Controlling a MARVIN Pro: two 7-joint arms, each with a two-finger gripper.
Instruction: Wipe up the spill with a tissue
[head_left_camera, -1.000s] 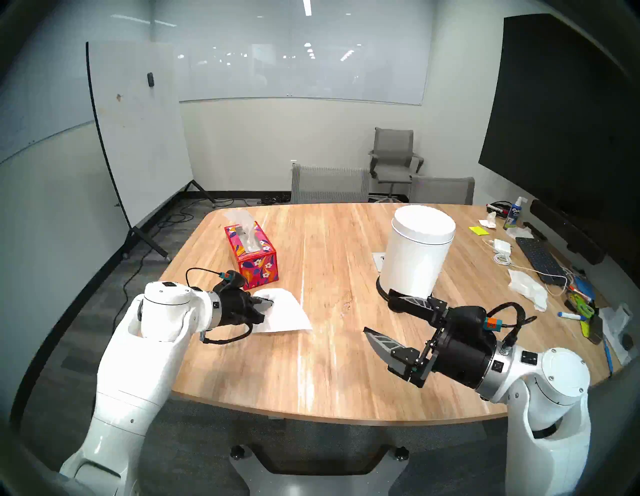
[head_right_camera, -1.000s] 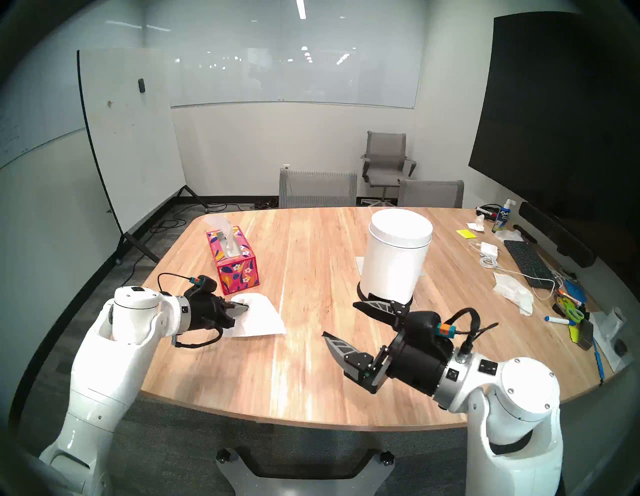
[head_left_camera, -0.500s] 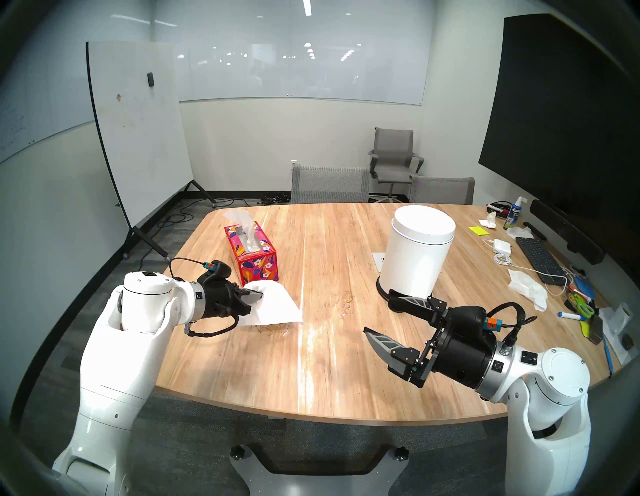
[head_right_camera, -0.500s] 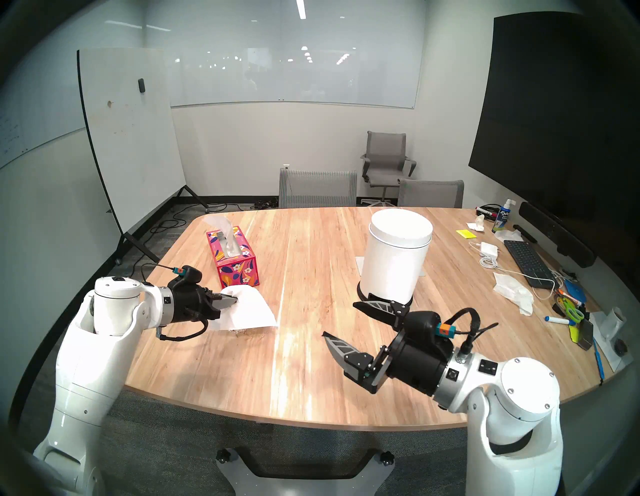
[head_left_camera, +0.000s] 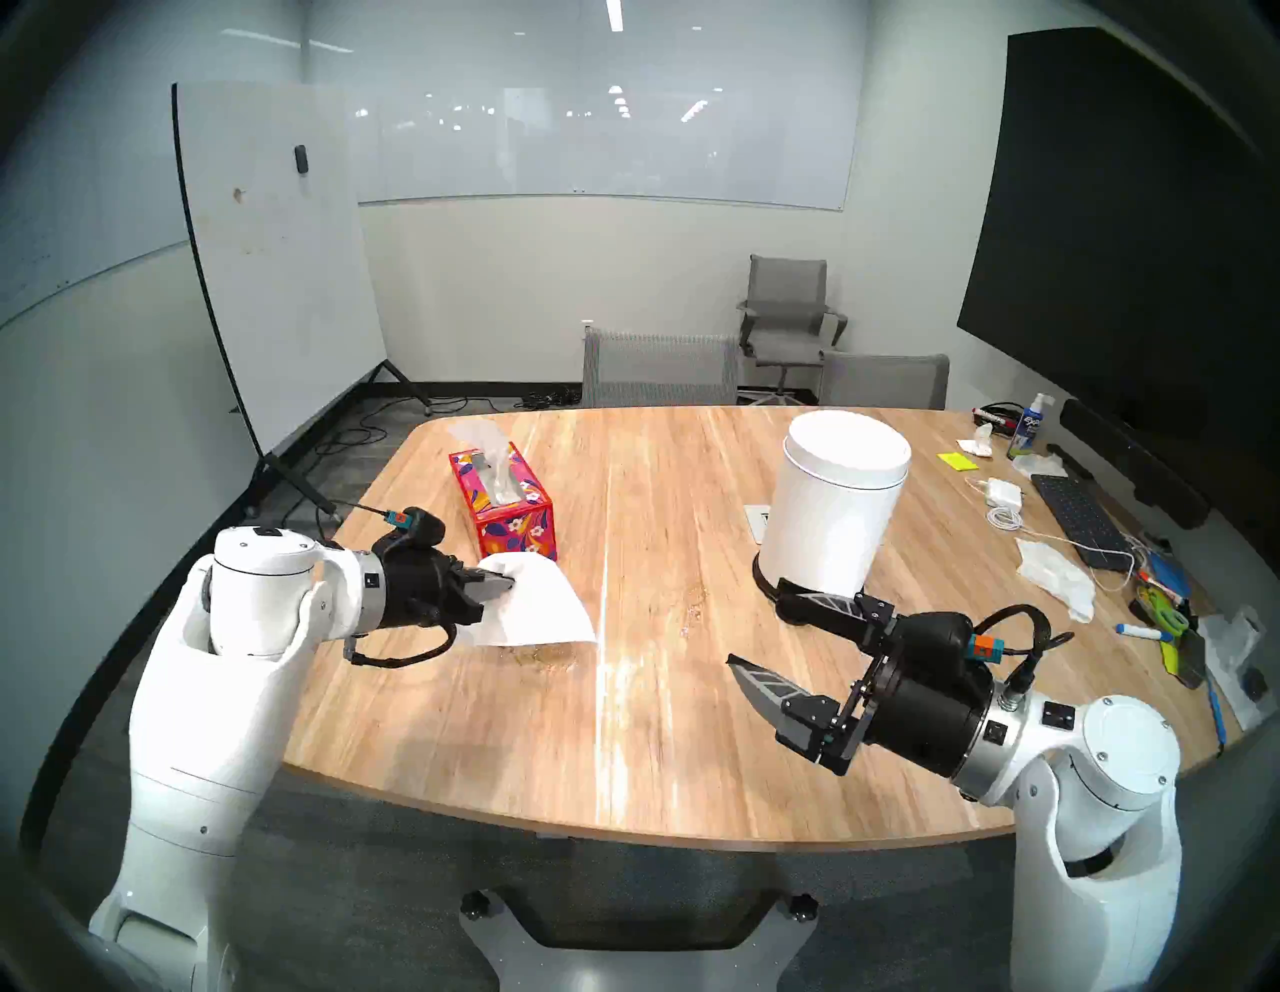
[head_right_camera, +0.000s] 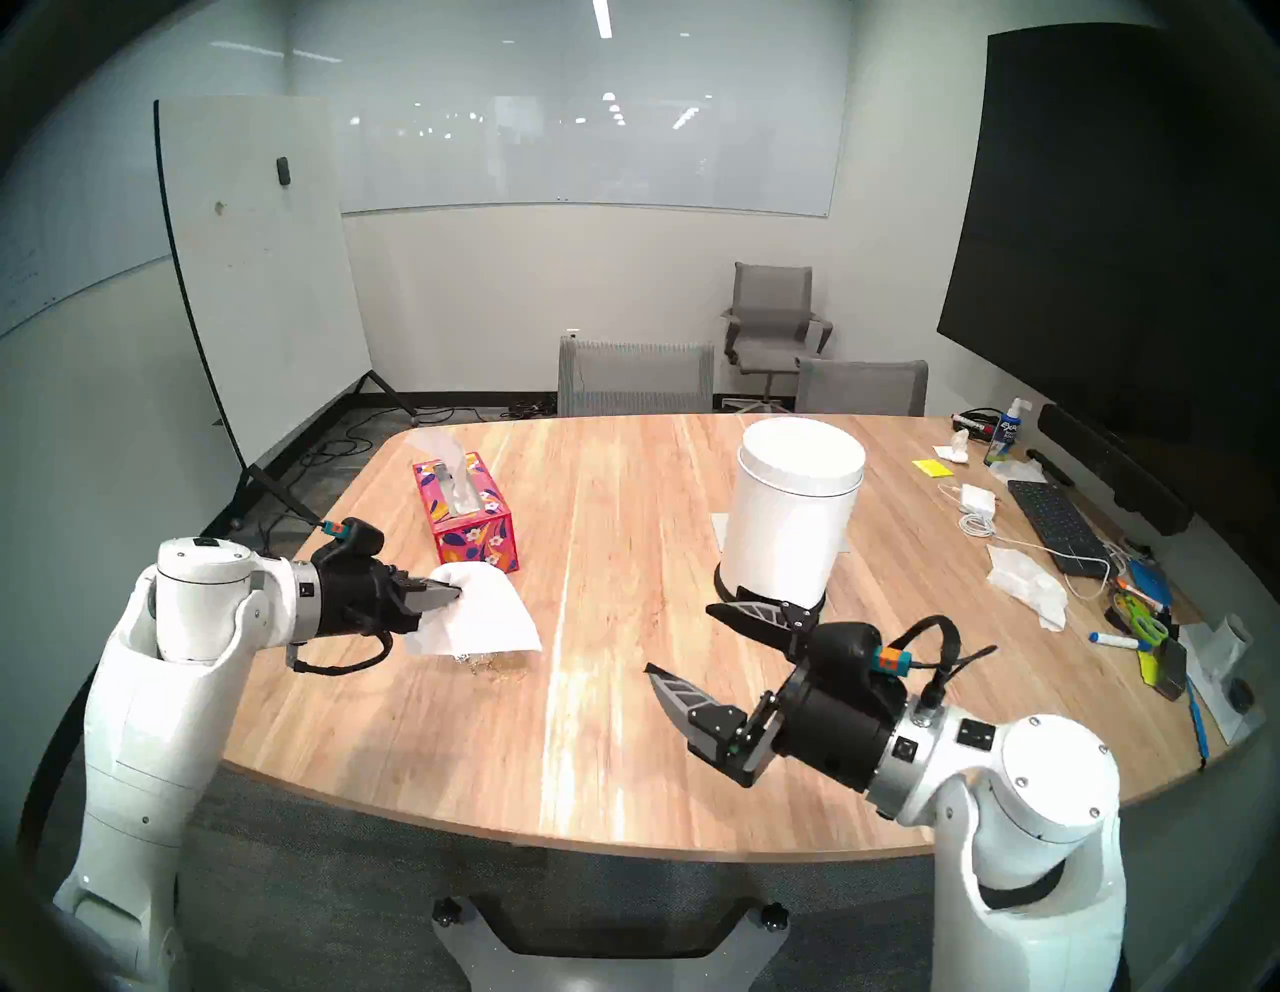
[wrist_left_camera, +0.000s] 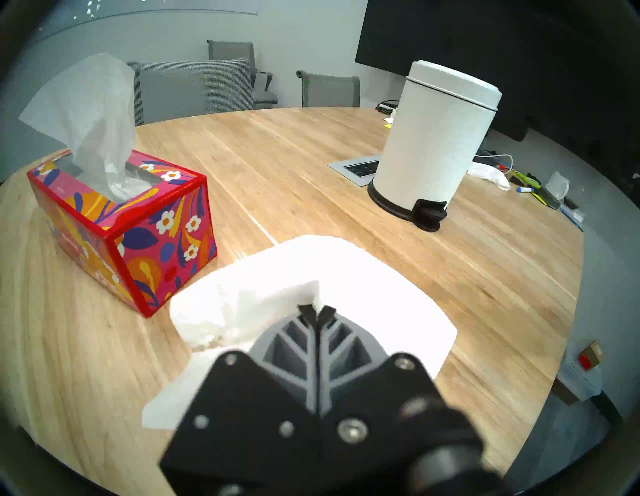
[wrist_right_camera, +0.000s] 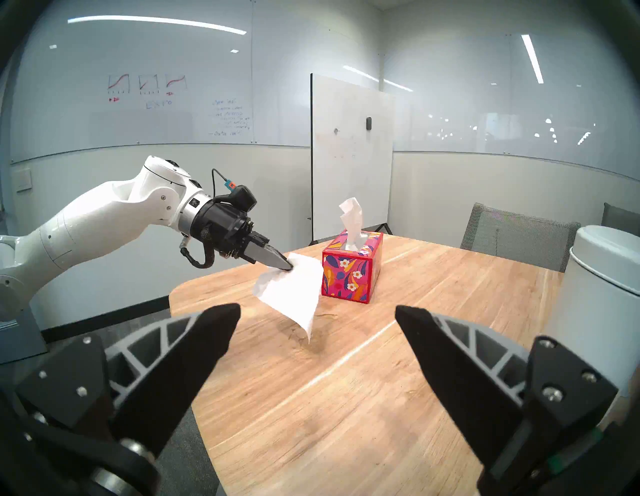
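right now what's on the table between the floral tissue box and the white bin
A flat white-and-black item beside the bin: in the head view mostly bare wooden tabletop lies between the red floral cardboard tissue box and the white cylindrical pedal bin.

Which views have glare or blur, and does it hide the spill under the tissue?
Head views: a bright glare streak runs down the table; the spill shows faintly below the tissue. Left wrist view: the tissue is overexposed white. Right wrist view: sharp enough.

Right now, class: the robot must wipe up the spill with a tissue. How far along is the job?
Done: the tissue is out and pinched in the shut left gripper. In hand: the sheet hangs lifted above the table. Left: a brownish wet smear, the spill, remains below its edge. The right gripper waits open.
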